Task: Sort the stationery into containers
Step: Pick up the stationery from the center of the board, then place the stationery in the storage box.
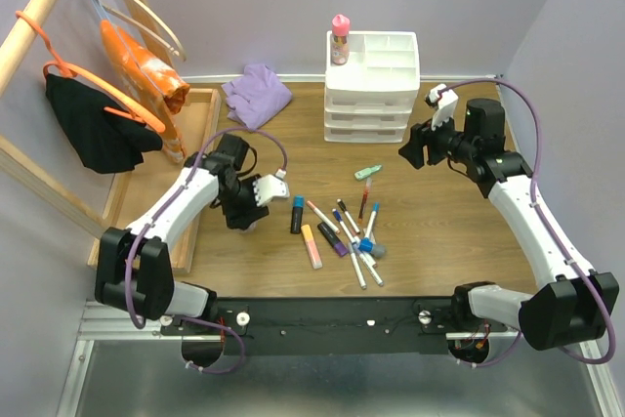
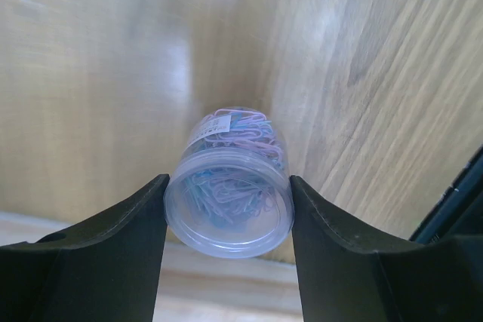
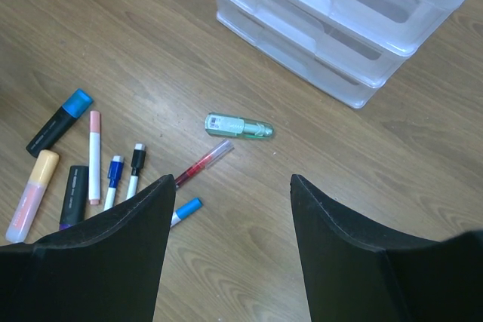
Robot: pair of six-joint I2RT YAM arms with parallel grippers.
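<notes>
Pinches the jar (image 2: 229, 194), seemingly light, rigid and slippery, across its round wall with the left end effector (image 2: 229, 180).

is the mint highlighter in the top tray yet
No, the mint highlighter lies on the wooden table, out in front of the white drawer unit.

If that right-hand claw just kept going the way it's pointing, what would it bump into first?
Most likely the bare wooden table, just short of the red pen and the mint highlighter lying ahead of the open right gripper. Depth is hard to judge, so it might clip one of them.
</notes>
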